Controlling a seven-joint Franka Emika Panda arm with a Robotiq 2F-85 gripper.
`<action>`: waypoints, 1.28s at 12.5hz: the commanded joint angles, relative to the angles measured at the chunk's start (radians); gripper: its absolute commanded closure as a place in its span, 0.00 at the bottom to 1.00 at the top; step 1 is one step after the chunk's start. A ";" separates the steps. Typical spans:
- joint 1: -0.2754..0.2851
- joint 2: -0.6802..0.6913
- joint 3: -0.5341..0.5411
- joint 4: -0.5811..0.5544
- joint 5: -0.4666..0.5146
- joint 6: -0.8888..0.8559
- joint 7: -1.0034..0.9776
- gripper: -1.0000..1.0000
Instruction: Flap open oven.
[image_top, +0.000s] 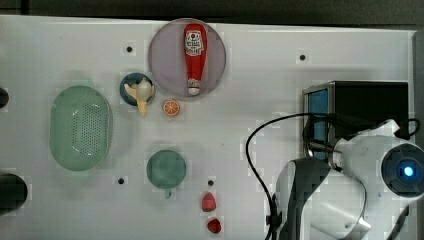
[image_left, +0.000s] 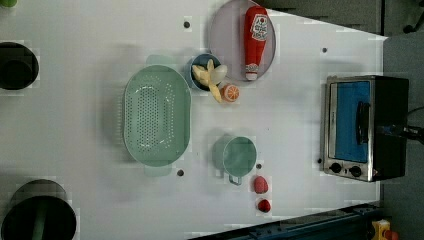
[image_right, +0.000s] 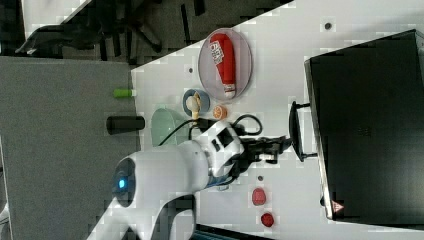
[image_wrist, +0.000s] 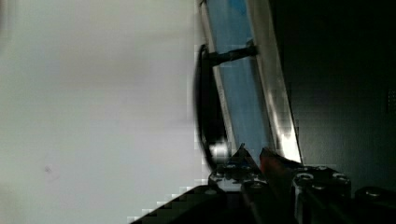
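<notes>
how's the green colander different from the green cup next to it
The green colander is oval and much larger; the green cup is round and small. The colander's floor is dotted with holes; the cup's inside looks solid. The colander has a tab handle at each end; the cup has one small loop handle. Both are pale green, stand open side up on the white table and look empty.

A robotics lab staged as a mock kitchen: a white table (image_left: 300, 100) drilled with bolt holes carries a toaster oven (image_left: 365, 127), toy food and a colander (image_left: 156, 122), beside grey floor and a white robot arm (image_right: 170, 172).
</notes>
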 joint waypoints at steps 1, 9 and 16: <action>0.008 0.032 -0.011 0.008 -0.001 0.057 -0.062 0.83; 0.014 0.171 -0.004 0.006 -0.001 0.142 -0.062 0.83; 0.064 0.178 0.030 -0.006 -0.277 0.134 0.159 0.83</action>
